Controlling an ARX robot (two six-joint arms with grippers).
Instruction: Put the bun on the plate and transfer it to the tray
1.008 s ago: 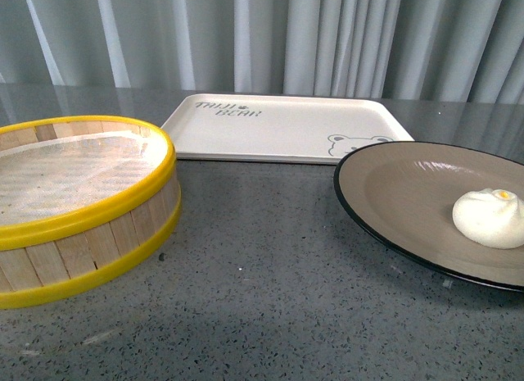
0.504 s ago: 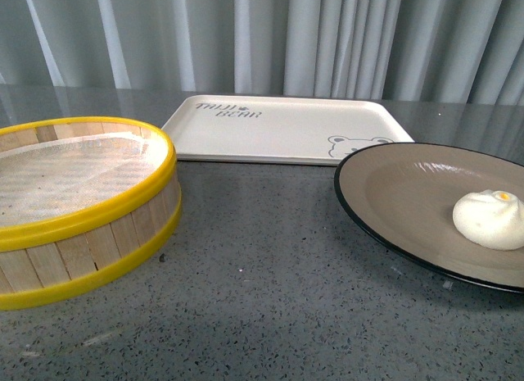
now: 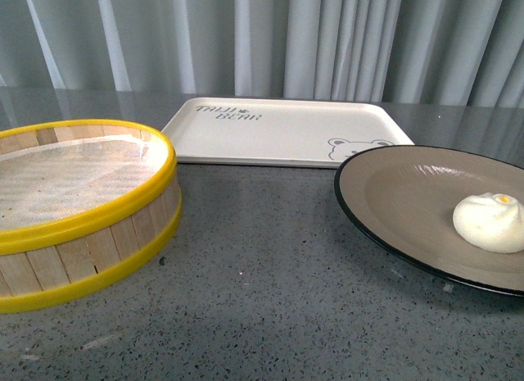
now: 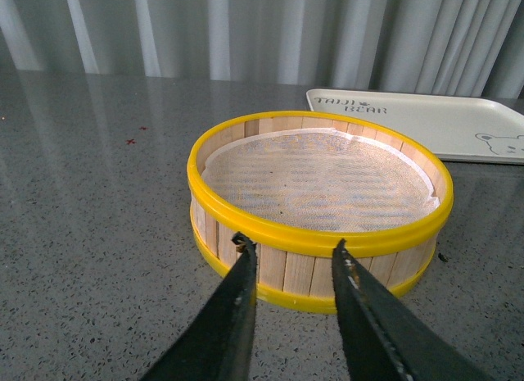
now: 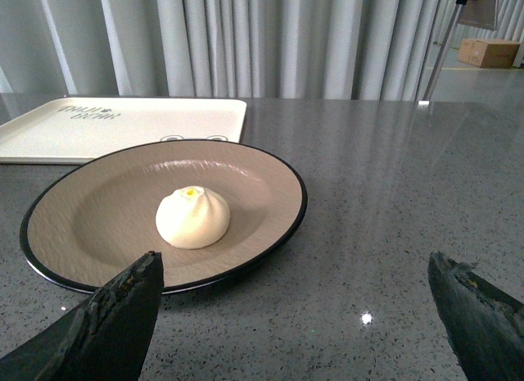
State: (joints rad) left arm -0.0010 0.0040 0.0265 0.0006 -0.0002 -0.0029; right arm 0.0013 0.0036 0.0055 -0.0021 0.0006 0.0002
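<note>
Found the plate (image 5: 90, 209), bun (image 5: 193, 219) on it, just ahead of the right gripper (image 5: 292, 262) — spread wide, empty; left gripper (image 4: 291, 244) parted too, facing the steamer basket (image 4: 319, 176).

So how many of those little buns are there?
1. The bun sits on the plate, right of the steamer basket. None shows in the basket or on the tray.

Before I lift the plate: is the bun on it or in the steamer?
On the plate: the bun rests on its beige inside, and the steamer basket holds only its white mesh liner.
</note>
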